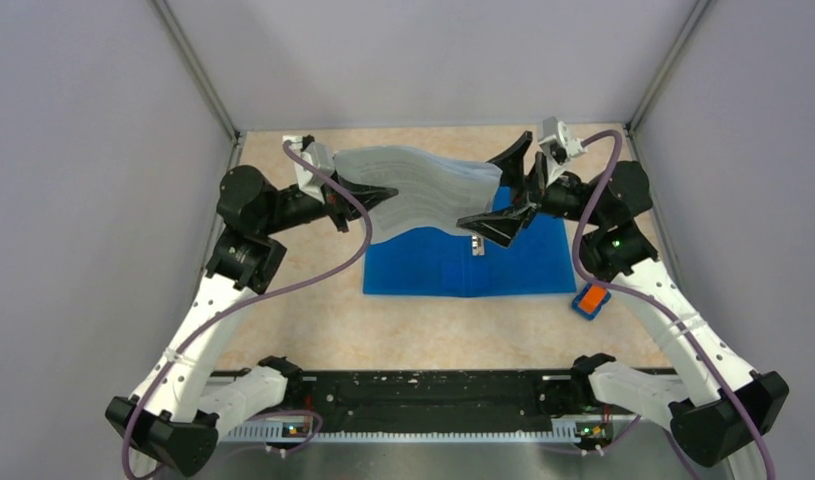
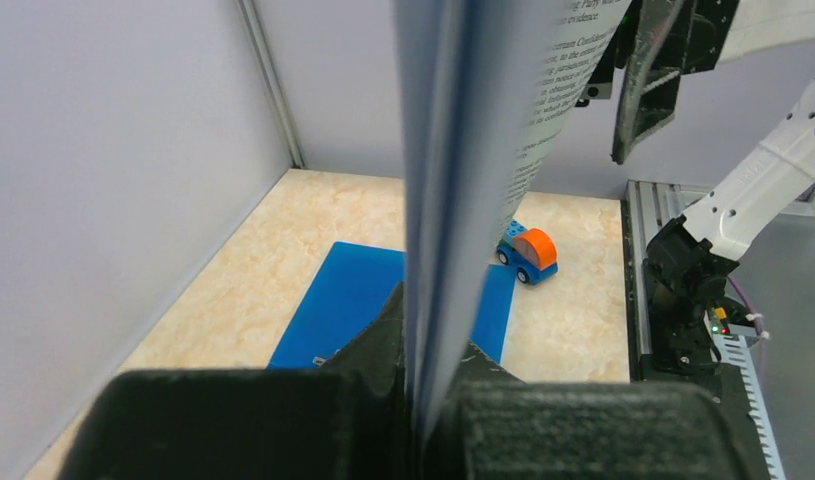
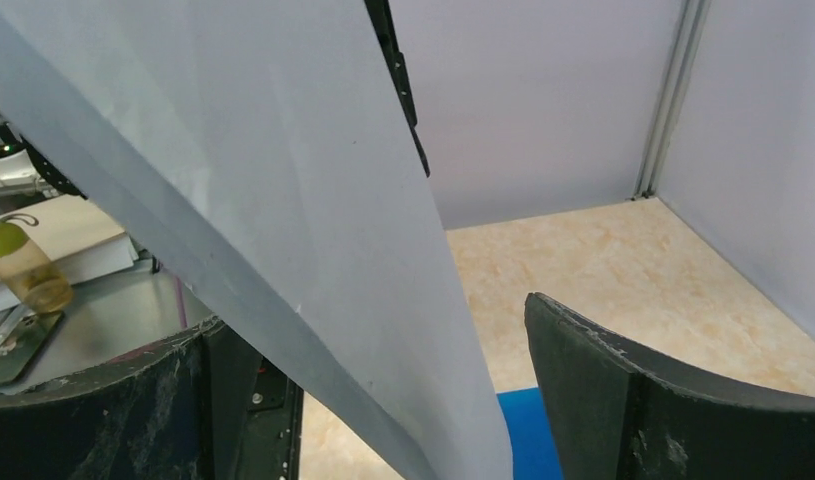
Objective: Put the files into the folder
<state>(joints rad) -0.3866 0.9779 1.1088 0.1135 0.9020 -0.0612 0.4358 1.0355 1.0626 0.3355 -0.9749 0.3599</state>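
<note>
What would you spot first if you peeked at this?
A floppy stack of white files hangs in the air in the middle of the top view. The left tool is pinched shut on one edge, and the right tool stands open around the opposite edge. Below the stack a bright blue folder lies on the table, with a small orange-and-blue toy by its right corner.
</note>
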